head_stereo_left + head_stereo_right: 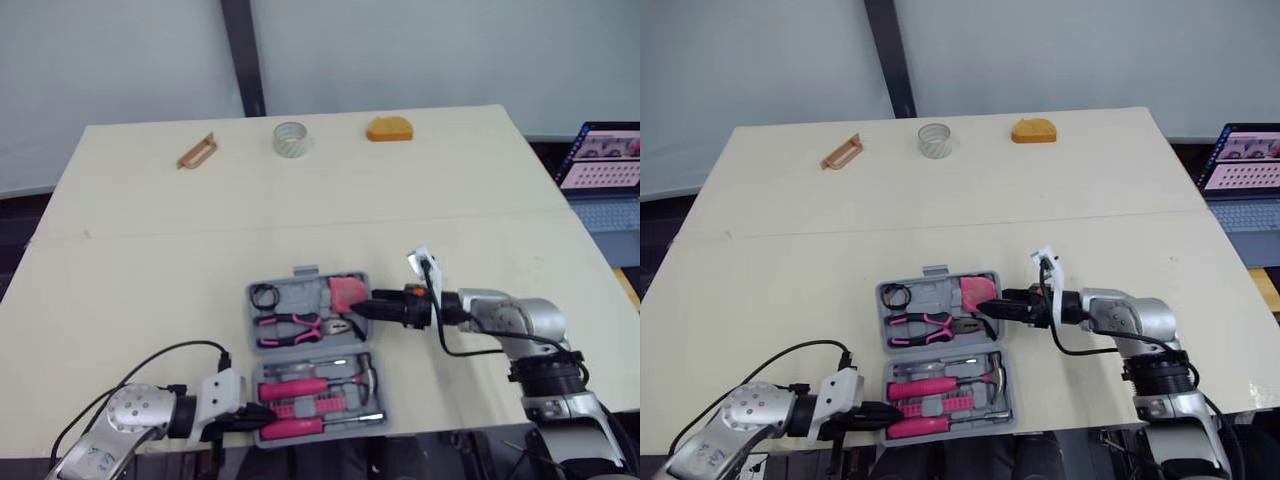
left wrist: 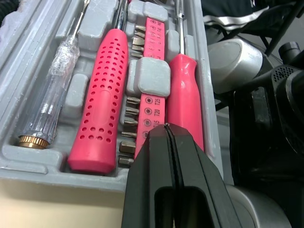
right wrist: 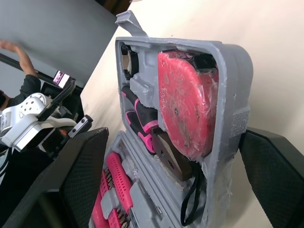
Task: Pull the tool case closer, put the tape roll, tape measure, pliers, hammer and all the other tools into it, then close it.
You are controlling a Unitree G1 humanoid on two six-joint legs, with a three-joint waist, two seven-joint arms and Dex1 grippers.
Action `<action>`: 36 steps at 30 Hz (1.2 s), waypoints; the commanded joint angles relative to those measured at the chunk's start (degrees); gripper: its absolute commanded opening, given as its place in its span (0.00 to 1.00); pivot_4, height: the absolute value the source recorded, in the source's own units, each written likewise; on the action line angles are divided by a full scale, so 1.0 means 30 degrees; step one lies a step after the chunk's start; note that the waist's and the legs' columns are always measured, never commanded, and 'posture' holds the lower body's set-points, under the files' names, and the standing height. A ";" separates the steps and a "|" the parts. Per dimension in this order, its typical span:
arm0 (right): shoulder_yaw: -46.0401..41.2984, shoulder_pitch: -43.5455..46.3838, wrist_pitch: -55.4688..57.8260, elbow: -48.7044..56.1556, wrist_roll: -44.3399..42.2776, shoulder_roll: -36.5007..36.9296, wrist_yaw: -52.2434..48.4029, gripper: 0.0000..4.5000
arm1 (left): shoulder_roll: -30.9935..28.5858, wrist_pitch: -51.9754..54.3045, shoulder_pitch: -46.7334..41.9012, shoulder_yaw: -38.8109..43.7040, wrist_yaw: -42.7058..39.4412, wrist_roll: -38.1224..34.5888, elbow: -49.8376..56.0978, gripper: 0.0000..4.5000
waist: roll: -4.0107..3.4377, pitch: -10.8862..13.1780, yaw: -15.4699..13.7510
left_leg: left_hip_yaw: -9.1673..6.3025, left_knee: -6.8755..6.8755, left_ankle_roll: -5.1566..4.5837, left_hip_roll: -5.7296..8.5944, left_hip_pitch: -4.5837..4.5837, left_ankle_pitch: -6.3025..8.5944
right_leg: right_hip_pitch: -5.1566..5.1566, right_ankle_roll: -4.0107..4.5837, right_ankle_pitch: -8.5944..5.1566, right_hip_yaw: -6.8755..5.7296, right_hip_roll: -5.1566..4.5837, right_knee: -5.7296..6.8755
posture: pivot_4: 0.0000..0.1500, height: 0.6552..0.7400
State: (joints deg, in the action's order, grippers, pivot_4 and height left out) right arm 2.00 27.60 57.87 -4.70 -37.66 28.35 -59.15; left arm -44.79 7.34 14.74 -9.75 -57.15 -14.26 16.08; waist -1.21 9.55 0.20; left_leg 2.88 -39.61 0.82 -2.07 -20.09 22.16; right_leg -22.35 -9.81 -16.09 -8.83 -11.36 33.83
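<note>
Two grippers crowd the open tool case (image 1: 300, 292) at the bench's (image 1: 150, 250) near edge. The left gripper (image 2: 166, 130) has its fingers pinched shut at the near-left rim, and the right gripper (image 1: 362, 308) has its fingers spread wide at the right side. The tape roll (image 1: 291, 139) is already in the case, so I'd close the lid next.

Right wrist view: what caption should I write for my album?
Right end effector open at the tool case's edge, pink tape measure tucked inside.
</note>
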 commanded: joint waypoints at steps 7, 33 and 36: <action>-0.0195 0.0997 0.0665 0.1789 -0.1629 0.0570 -0.1438 0.98 | 0.0929 0.1576 0.0269 0.0590 0.1220 -0.0045 -0.1341 0.00 | 0.0000 0.0000 0.0007 | 0.0002 0.0000 0.0000 -0.0002 -0.0006 0.0000 | -0.0012 0.0000 0.0000 0.0000 0.0001 0.0006 | 1.00 1.00; 0.0759 0.1050 0.1395 0.4774 -0.3018 0.2796 -0.3505 0.98 | 0.0417 0.6078 0.0705 0.3754 0.1798 -0.3127 0.2886 0.00 | 0.0033 0.0019 -0.0025 | -0.0001 -0.0009 -0.0002 -0.0006 -0.0036 0.0002 | -0.0026 -0.0001 0.0000 -0.0001 0.0001 -0.0008 | 1.00 1.00; 0.0764 0.0948 0.1503 0.4997 -0.3130 0.2800 -0.3348 0.98 | 0.0518 0.6251 0.0754 0.3822 0.1865 -0.3261 0.2917 0.00 | 0.0034 0.0019 -0.0026 | -0.0001 -0.0008 -0.0002 -0.0007 -0.0035 0.0002 | -0.0026 0.0000 0.0000 -0.0001 0.0002 -0.0007 | 1.00 1.00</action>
State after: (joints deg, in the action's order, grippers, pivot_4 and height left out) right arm 4.15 30.50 62.19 7.90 -45.23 36.24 -68.18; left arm -43.32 26.06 16.54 1.17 -51.67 -23.44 23.03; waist -1.11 9.60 0.12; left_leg 2.88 -39.63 0.81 -2.09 -20.20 22.16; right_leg -22.43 -9.81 -16.09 -8.83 -11.36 33.81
